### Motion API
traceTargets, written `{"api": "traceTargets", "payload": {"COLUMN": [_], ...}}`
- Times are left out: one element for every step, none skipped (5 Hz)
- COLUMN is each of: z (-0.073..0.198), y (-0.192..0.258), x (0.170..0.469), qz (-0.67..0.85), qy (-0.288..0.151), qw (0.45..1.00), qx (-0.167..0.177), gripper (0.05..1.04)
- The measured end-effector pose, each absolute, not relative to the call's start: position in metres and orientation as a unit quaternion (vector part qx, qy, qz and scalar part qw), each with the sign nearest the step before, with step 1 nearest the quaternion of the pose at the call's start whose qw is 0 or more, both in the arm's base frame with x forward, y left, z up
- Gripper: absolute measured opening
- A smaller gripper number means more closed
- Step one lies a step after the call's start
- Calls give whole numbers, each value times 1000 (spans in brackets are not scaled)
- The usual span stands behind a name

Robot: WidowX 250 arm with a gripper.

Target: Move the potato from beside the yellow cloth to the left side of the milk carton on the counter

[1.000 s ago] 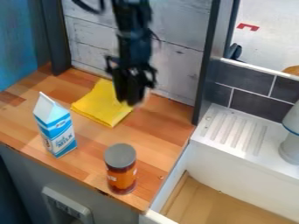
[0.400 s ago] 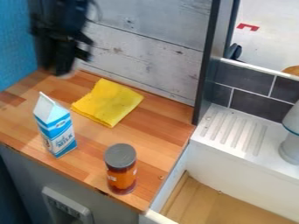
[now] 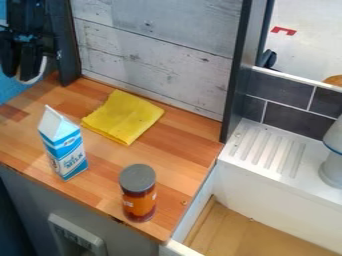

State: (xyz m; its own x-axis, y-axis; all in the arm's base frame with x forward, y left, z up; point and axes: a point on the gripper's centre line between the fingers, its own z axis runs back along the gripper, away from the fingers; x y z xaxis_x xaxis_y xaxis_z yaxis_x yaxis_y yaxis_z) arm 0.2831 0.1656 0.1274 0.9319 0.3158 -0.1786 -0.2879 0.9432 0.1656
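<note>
The black gripper [image 3: 20, 62] hangs at the upper left, above the counter's far left corner and in front of the blue wall. A pale curved thing [image 3: 33, 79] shows at its lower end; what it is, and whether it is held, I cannot tell. To the right and lower lies a folded yellow cloth [image 3: 123, 117], flat on the wooden counter [image 3: 180, 145]. Nearer the front edge, a blue and white milk carton [image 3: 63, 145] stands upright. A jar [image 3: 139, 192] with a grey lid and an orange label stands upright near the front right corner. The gripper touches none of these three.
A grey plank wall [image 3: 157, 60] closes off the back, with dark upright posts at either side. On the right are a white sink [image 3: 267, 185] with a ridged drainer and a pale object [image 3: 334, 160] at the view's edge.
The gripper has swung left from over the cloth to the upper left corner, uncovering the whole cloth. Cloth, carton and jar have kept their places.
</note>
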Motion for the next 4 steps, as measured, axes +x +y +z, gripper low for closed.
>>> {"api": "traceTargets", "payload": {"z": [95,60,36,30], "y": [181,187,194,199], "x": [274,268,263,261], "qz": [171,159,152,159], "qy": [152,205,247,242], "qw": [972,964,955,955], "qx": [55,48,59,60], "gripper": [349,349,349,349]}}
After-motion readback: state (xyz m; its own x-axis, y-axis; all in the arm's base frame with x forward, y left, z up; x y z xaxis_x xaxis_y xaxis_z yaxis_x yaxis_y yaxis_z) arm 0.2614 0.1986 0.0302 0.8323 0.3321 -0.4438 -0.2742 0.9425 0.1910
